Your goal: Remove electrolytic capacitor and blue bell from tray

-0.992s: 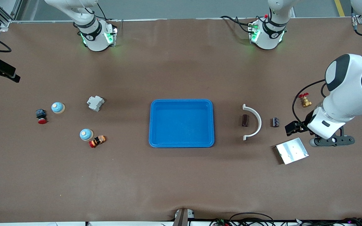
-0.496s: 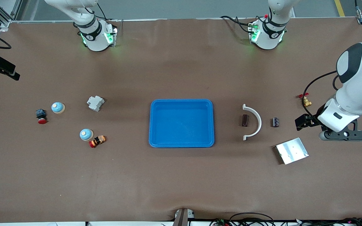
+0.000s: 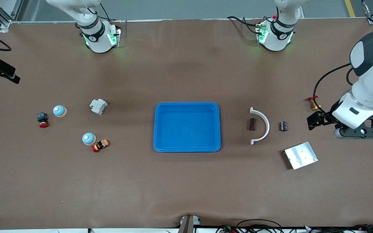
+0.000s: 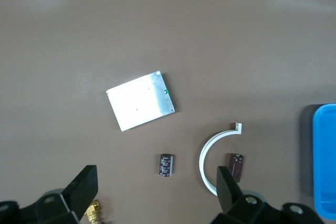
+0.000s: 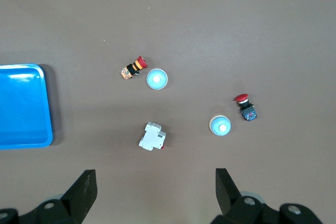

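Two dark capacitors lie toward the left arm's end: one [image 3: 283, 126] [image 4: 166, 164] out in the open, the other [image 3: 252, 124] [image 4: 235, 166] inside a white curved bracket. Two light-blue bells [image 3: 59, 111] [image 3: 88, 138] sit toward the right arm's end and also show in the right wrist view [image 5: 220, 126] [image 5: 156, 78]. A blue tray [image 3: 187, 105] rests mid-table with nothing in it. My left gripper [image 3: 317, 120] [image 4: 156, 192] hangs open and holds nothing, over the table beside a brass valve. My right gripper [image 5: 156, 182] is open too, high over the bells' area, with nothing between its fingers.
The white curved bracket [image 3: 266, 124] and a metal plate [image 3: 300, 155] lie near the capacitors, and the brass valve [image 3: 313, 103] has a red handle. A white breaker [image 3: 98, 106] and two red push buttons [image 3: 42, 119] [image 3: 100, 145] lie around the bells.
The left arm has swung toward its own end of the table, carrying its open gripper from beside the metal plate to beside the brass valve. The right arm has hardly moved.
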Robot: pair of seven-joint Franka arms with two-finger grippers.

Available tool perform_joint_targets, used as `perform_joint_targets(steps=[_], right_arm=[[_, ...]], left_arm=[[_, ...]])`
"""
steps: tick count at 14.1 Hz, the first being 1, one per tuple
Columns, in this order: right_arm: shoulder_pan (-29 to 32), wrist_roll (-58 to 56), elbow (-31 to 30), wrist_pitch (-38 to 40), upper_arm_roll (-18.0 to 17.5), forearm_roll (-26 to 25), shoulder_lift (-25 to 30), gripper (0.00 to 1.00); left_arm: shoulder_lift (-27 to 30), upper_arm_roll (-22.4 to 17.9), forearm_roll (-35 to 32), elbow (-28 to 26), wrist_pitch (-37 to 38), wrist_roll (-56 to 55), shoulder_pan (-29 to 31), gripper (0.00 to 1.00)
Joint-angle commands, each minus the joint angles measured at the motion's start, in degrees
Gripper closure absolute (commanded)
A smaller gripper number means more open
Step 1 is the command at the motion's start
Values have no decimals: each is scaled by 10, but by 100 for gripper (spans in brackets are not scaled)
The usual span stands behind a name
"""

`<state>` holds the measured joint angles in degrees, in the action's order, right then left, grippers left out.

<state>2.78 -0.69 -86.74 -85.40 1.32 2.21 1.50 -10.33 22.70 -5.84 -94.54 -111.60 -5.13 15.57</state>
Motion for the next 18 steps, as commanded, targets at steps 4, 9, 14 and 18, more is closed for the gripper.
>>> perform_joint_targets(steps=[4, 9, 14, 18], right_arm=[[8, 5, 13, -3, -6, -14, 3, 0], [5, 0, 13, 1, -7, -20, -8, 0], [-15, 9, 10, 2, -7, -49, -11, 0], [-18, 4, 9, 2, -7, -49, -11, 0]], left_arm=[[57, -155, 42, -3, 63, 28, -154, 0], [84, -167, 54, -3, 102, 28, -171, 0], [105, -174, 77, -3, 135, 28, -192, 0], [125, -178, 75, -4, 156, 28, -203, 0]])
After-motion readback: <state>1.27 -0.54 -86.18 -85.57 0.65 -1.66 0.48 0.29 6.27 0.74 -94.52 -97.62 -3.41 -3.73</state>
